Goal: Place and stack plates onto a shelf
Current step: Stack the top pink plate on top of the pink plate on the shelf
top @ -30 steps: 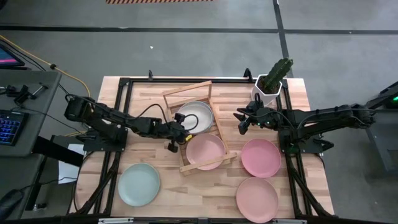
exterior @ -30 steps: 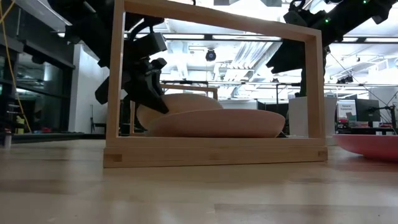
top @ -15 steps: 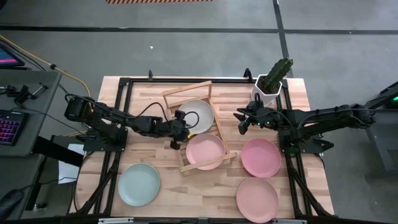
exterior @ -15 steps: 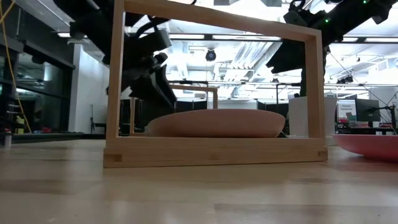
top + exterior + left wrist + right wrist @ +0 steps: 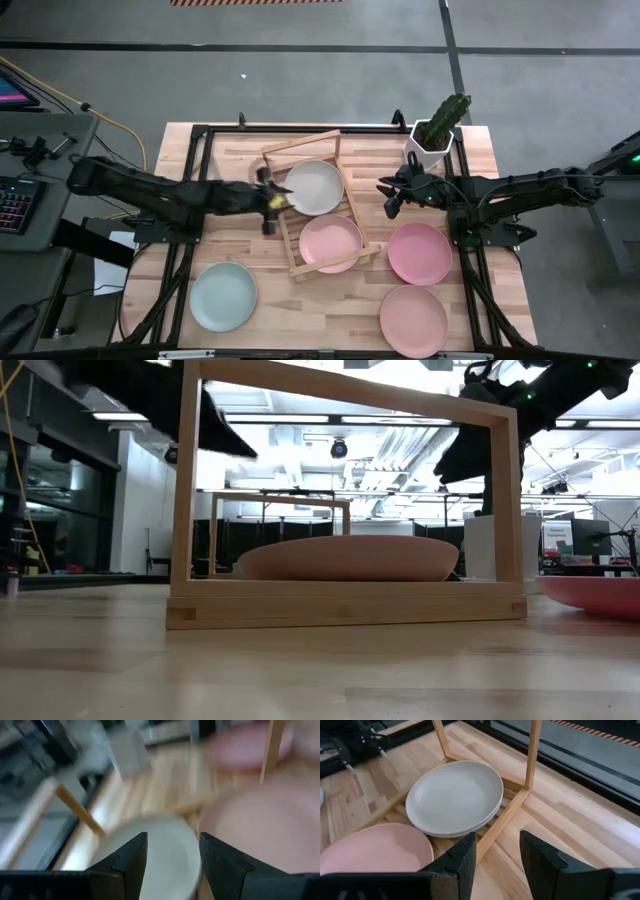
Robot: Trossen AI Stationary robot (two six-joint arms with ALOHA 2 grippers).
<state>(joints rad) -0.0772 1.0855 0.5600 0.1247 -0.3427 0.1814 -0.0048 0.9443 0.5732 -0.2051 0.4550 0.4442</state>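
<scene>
Three plates lying in the shelf (image 5: 283,166): cream-white plate (image 5: 315,187) atop another at the far end, pink plate (image 5: 331,243) beside it. Standing loose on the worktop (image 5: 220,150): two pink plates, one mint. Left claw (image 5: 270,200) partly open, empty, just beside the shelf. Right claw (image 5: 388,197) hovering parted, gripping nothing, near the cactus pot (image 5: 428,150).

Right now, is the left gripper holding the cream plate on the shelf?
No, the left gripper stands open beside the shelf, clear of the cream plate, which lies stacked on another plate in the shelf's far half.
</scene>
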